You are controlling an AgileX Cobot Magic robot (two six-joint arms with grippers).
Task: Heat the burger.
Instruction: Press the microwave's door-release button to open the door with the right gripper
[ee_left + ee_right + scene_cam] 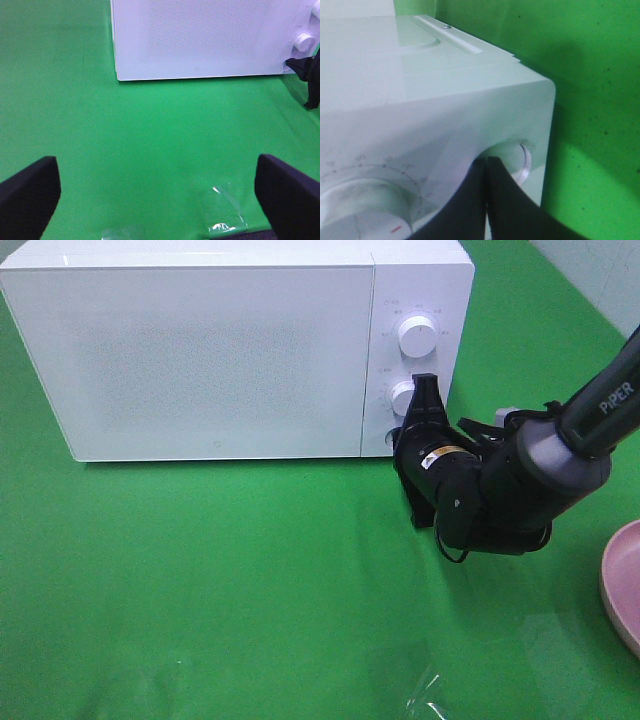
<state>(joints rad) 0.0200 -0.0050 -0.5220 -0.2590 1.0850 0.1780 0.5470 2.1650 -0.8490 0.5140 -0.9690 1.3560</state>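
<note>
A white microwave [210, 350] stands shut on a green cloth [200, 580]. The right gripper [487, 162], its 2 fingers pinched together and grasping nothing, has its tip at the round button [522, 157] below the 2 dials [417, 335]. The left gripper [159, 192] hangs over the cloth, spread wide and holding nothing. The burger is nowhere in sight. Whether it sits behind the frosted door I cannot tell, and the visible edge of the pink plate [622, 585] at the right carries nothing. A burger is likely light, soft and loosely stacked, so a gentle grip across both buns, low at the sides, seems best
</note>
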